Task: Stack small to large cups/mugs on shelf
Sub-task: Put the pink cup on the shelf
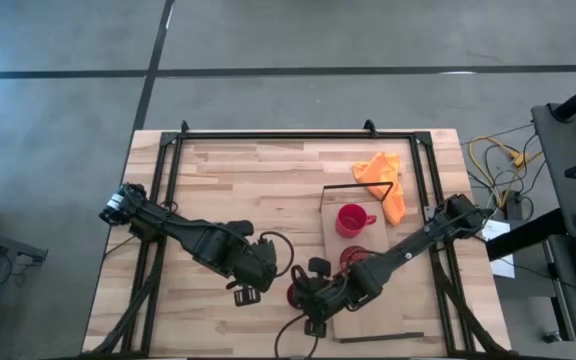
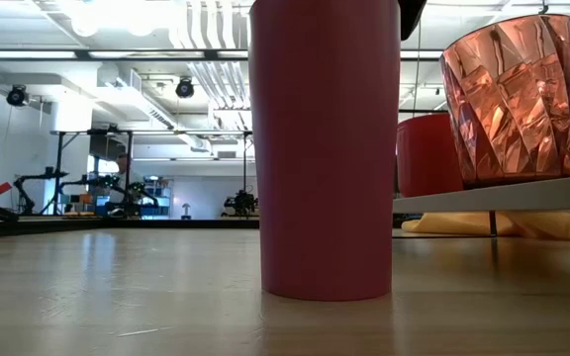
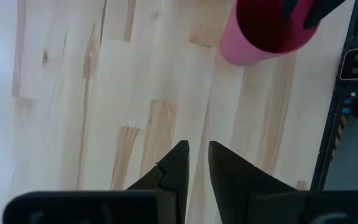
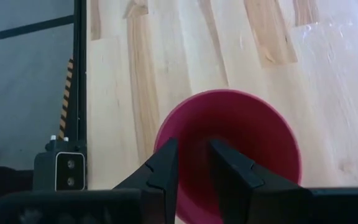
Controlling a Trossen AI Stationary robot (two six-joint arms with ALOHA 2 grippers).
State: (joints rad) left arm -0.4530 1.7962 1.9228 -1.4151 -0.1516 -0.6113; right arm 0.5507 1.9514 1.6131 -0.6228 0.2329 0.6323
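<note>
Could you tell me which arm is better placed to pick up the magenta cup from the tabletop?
The right: its hand hangs directly over the magenta cup, fingers nearly closed. The left hand points at bare tabletop beside it.

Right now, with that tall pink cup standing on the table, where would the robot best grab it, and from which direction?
By the rim, from straight above, is my guess. The pink cup stands upright on the tabletop with its mouth open upward and no handle, so one finger inside and one outside the wall should pinch it. The right end effector hangs over the rim; the left end effector waits nearby.
</note>
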